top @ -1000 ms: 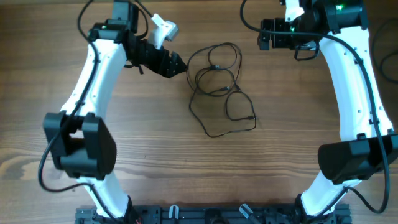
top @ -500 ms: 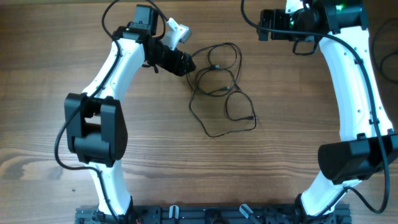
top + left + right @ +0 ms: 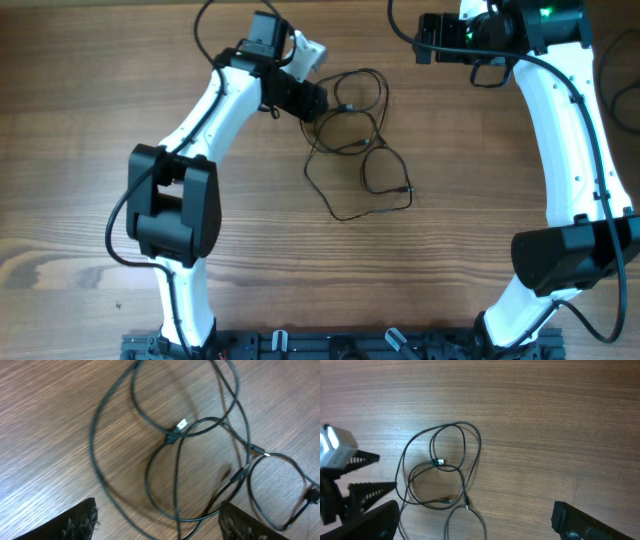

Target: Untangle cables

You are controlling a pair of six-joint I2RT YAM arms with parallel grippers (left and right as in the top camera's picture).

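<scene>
Tabletop of brown grained wood carries everything. The white-and-black left arm reaches in from seven o'clock and the matching right arm stands along the three o'clock side.

The step in hand looks like the left arm's approach for a first pick. The black left gripper has its fingers spread wide and grips nothing. It sits at the ten o'clock edge of the thin black cables lying in loose loops, which rest flat on the wood a little toward twelve o'clock from the table's middle. The black right gripper is also fully spread and empty, well apart from the tangle at its two o'clock.

To do this well, I would bring the left fingertips right down to the wood, since so fine a wire will slip under anything higher. Close on one outer strand only, clear of the crossings, then draw it slowly toward nine o'clock. The right side would probably need to hold the far loops down.

From the left wrist, the left gripper shows serrated fingertips at seven and five o'clock. The cables spread between them and up toward twelve, with no strand pinched. Smallest is the silver-tipped plug end, lying near the middle where two loops cross.
</scene>
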